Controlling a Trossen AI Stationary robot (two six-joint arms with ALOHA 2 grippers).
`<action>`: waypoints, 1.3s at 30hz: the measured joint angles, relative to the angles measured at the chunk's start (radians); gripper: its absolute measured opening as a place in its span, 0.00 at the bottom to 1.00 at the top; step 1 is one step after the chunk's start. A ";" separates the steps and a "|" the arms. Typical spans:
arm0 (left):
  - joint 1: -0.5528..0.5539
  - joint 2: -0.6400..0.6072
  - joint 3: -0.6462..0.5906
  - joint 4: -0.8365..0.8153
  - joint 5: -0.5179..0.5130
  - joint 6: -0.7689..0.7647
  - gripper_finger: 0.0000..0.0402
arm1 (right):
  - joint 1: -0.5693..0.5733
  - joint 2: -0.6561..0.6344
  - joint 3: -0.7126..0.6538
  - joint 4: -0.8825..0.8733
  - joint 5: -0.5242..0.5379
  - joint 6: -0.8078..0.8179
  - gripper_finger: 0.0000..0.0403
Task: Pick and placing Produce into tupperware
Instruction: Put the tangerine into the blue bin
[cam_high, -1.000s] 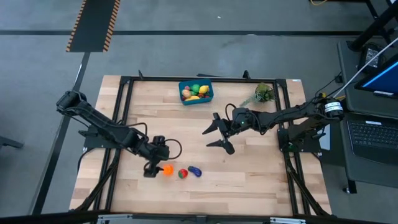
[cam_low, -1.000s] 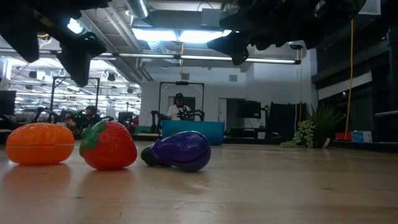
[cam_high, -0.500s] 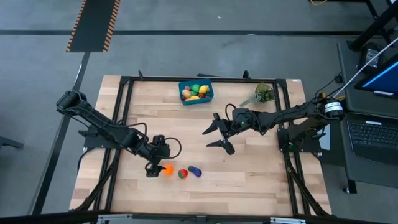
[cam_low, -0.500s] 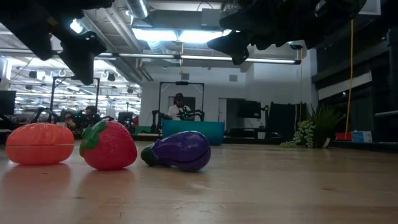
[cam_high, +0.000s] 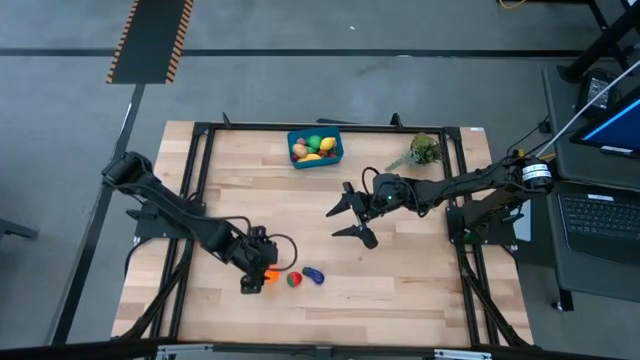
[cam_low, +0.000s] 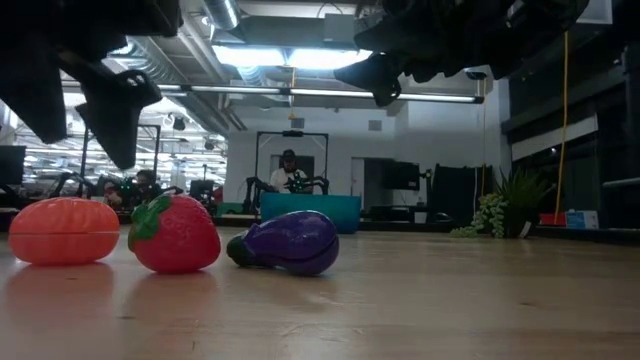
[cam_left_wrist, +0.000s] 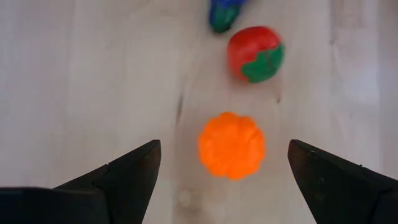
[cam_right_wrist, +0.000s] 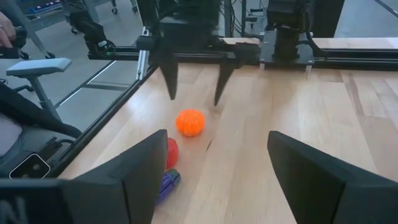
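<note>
We see the left gripper (cam_high: 254, 277) low over the near-left part of the table (cam_high: 420, 290), its two fingers spread wide and straddling the orange (cam_left_wrist: 231, 145) without touching it; in the left wrist view the orange sits on the wood between the dark fingertips (cam_left_wrist: 134, 168), with bare wood on either side of it. Just to the right of the orange lies the red strawberry (cam_high: 293, 280) with its green cap, and just right of that the purple eggplant (cam_high: 314, 275), the three forming a short row near the table's near edge. In the low view the orange (cam_low: 64, 231), strawberry (cam_low: 176, 234) and eggplant (cam_low: 286, 242) all rest on the tabletop, the strawberry close beside the orange and the eggplant a little apart. The blue tupperware (cam_high: 314, 148) stands at the far edge of the table, well apart from this row, already holding several pieces of yellow, green and red produce (cam_high: 312, 147). The right gripper (cam_high: 349, 220) hangs above the middle of the table with its fingers wide apart and nothing between them. A leafy green sprig (cam_high: 424, 151) lies at the far right. In the low view a person (cam_low: 288, 172) is visible in the room beyond the table.
</note>
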 joint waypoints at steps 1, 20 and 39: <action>-0.007 0.014 0.013 0.002 -0.001 0.008 0.85 | 0.000 0.000 0.000 -0.001 0.000 0.001 0.69; -0.079 0.259 0.237 -0.220 -0.057 0.016 0.85 | 0.073 0.000 0.000 -0.010 0.000 -0.001 0.69; -0.048 0.373 0.237 -0.200 -0.056 0.004 0.85 | 0.113 0.000 0.000 -0.009 0.000 -0.002 0.69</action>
